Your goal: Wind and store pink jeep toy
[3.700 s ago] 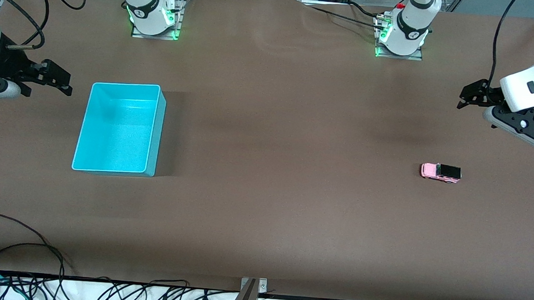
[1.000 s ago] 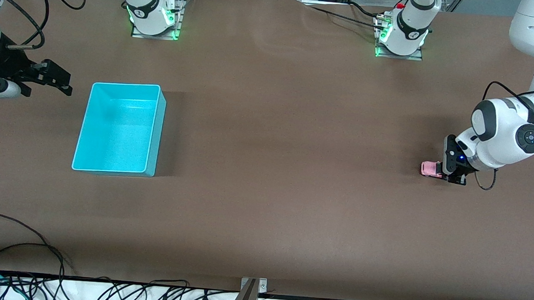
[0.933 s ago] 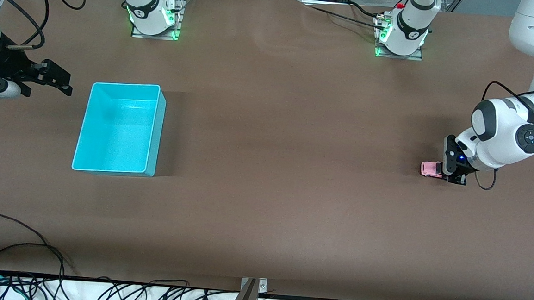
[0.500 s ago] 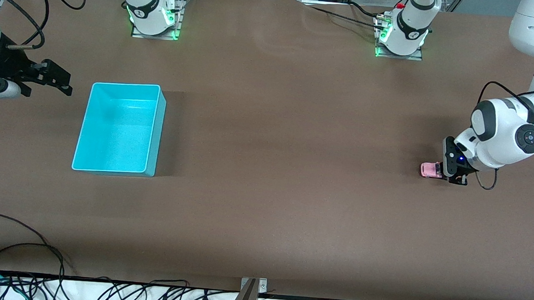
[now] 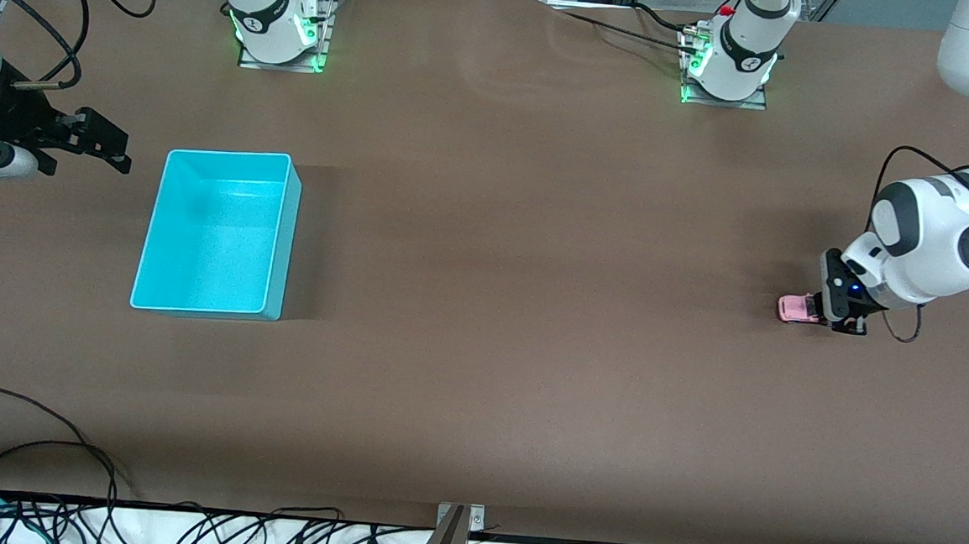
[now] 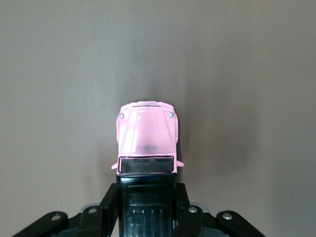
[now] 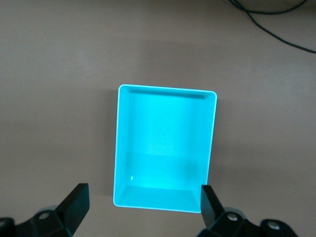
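Plastic, light and stiff, the pink jeep toy [image 5: 797, 308] sits on the desk [image 5: 530, 350] at middle right. The left hand [image 5: 837, 312] grips its black rear sides. The right hand [image 7: 143, 205] waits, fingers spread, over the turquoise bin [image 5: 272, 234].

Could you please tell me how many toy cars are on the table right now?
1: the pink jeep toy, at the left arm's end of the table, gripped by the left gripper.
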`<state>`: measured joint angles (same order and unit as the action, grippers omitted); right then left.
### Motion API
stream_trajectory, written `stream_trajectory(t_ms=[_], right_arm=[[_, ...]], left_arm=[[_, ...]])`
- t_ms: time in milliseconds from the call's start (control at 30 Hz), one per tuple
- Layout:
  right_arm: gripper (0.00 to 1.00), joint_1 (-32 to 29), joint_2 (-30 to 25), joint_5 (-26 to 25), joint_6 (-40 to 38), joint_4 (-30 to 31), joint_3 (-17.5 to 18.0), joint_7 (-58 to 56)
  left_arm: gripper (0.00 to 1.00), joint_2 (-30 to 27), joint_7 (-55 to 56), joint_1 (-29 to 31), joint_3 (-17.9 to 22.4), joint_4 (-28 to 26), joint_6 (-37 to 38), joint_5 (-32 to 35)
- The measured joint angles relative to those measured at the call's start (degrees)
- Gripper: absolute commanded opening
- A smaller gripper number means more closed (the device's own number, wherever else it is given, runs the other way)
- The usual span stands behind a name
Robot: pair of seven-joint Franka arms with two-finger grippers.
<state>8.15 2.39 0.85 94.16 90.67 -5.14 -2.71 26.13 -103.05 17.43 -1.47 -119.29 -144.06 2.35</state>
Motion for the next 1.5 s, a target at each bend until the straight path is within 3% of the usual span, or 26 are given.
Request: stream_trajectory(t_ms=[467,1500], right_arm=[[1.0,0.0,0.0,0.0,0.0,0.0,0.0,0.0],[1.0,0.0,0.0,0.0,0.0,0.0,0.0,0.0]], left_arm=[[0.07,2.0,-9.1,8.4,0.0,3.4,0.1,0.0],[0.07,4.3,-16.0,15.6,0.2,7.3,0.1,3.4]])
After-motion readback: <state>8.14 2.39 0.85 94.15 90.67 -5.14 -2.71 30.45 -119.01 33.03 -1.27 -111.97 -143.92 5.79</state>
